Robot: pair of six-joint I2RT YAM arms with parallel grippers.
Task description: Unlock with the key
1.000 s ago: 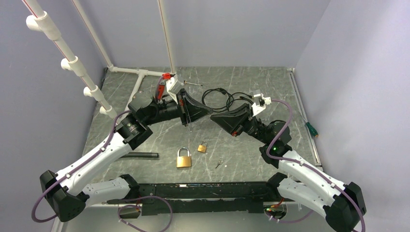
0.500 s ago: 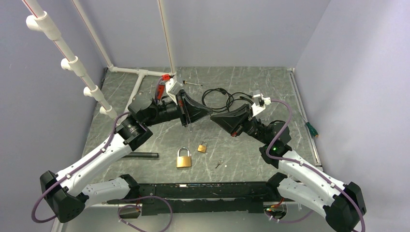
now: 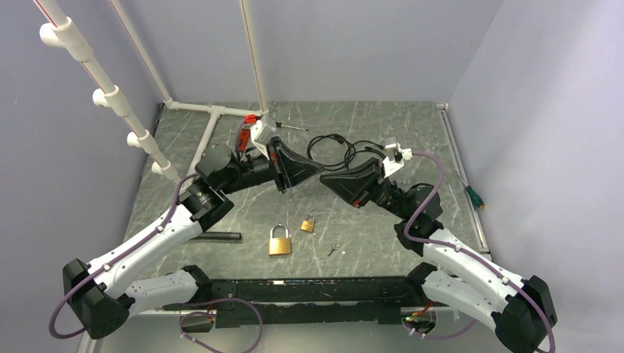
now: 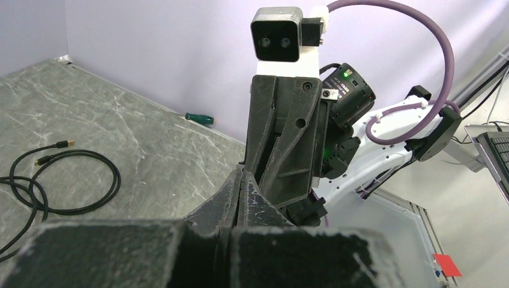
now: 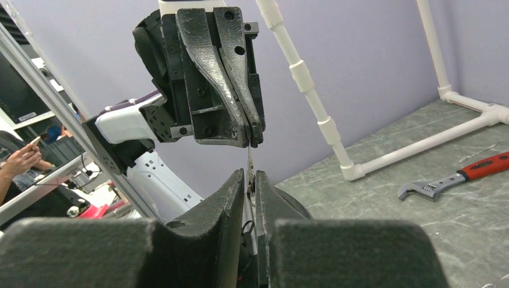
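Looking down from above, you see at the left a black bar [image 3: 213, 236] on the table [image 3: 383, 121] and a red-handled wrench [image 3: 240, 140] partly behind the left arm. At centre, the left gripper [image 3: 318, 168] and the right gripper [image 3: 327, 175] meet tip to tip in the air. Below them lie the large padlock [image 3: 279, 240], the small padlock [image 3: 307, 223] near it and a small key [image 3: 333, 250] to their right, all clear of both grippers. Farther right are a black cable [image 3: 338, 151] and a green screwdriver [image 3: 472, 195].

Only your right wrist view shows a thin metal strip [image 5: 249, 157]. It runs from the left gripper's clenched tips into the narrow gap between the right fingers [image 5: 231, 186]. You cannot tell whether those fingers pinch it, or whether it is a key. The left wrist view shows its own fingers pressed together, with the strip hidden.
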